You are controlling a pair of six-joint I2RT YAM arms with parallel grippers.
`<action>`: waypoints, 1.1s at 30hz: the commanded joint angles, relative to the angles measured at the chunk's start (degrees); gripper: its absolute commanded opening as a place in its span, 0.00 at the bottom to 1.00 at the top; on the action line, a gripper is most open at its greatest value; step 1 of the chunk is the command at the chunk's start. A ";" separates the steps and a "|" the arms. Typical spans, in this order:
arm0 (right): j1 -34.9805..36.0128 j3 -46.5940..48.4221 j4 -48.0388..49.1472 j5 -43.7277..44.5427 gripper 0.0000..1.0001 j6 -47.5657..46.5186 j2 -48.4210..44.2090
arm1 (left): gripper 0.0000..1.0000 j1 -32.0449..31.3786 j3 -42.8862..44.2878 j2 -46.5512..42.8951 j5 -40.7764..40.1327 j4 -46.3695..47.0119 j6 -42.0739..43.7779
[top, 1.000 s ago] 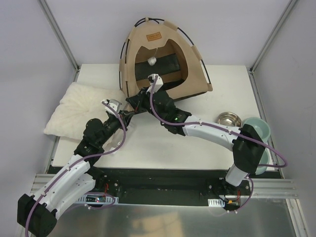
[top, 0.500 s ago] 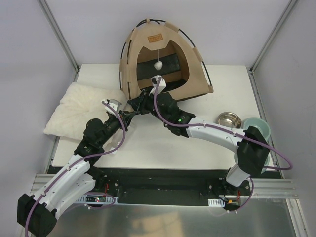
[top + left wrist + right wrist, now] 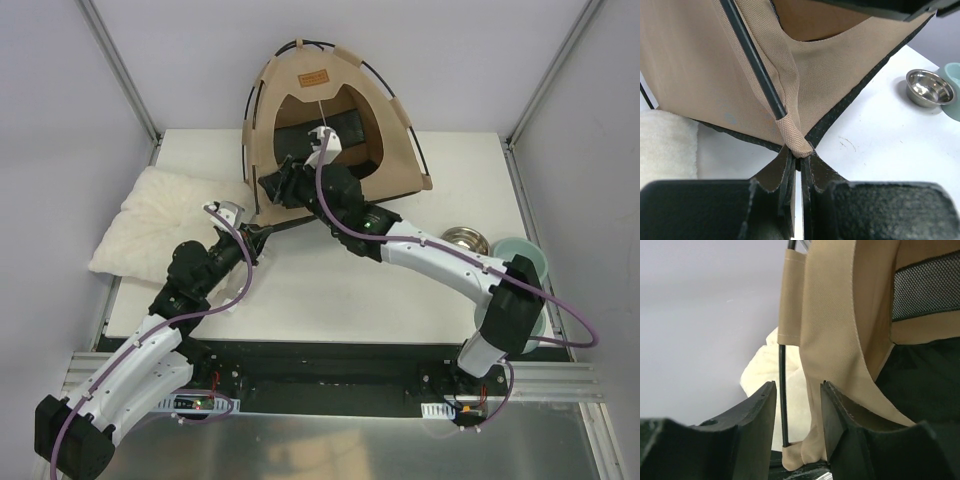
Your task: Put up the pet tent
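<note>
Currently, left claw: clenched on the pet tent's front corner tab, where a pole ends.
Right claw: released, jaws apart, a pole and tan strap showing between them.
Pet tent: upright at the bench's far edge, doorway facing the arms.
Pillow: just beside the tent, on its left.
Steel bowl: to the right, well apart from the tent.

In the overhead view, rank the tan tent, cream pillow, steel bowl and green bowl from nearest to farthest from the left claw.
1. Tan fabric pet tent: its front corner is pinched in the left claw.
2. Cream fluffy pillow: just to the claw's left.
3. Round steel bowl: far right.
4. Pale green bowl: farthest, at the table's right edge.
</note>
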 commanded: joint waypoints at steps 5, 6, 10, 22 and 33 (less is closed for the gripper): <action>0.03 7.54 -4.06 -5.16 0.47 -4.23 2.68 | 0.00 -0.38 0.30 -1.00 1.09 1.90 -1.39; 0.03 8.76 -5.64 -5.08 0.47 -4.15 3.47 | 0.00 -0.38 0.30 -1.08 1.09 1.90 -1.56; 0.03 13.25 -9.43 -5.16 0.47 -4.41 6.54 | 0.00 -0.38 0.21 -1.35 1.00 1.81 -1.30; -0.85 19.15 -10.93 -6.13 0.07 -2.92 11.47 | 0.00 -0.38 -0.41 -2.22 0.04 1.55 -1.48; -1.38 14.93 -7.41 1.68 0.00 -2.47 9.01 | 0.00 -0.46 -1.11 -4.77 -2.77 1.11 -1.74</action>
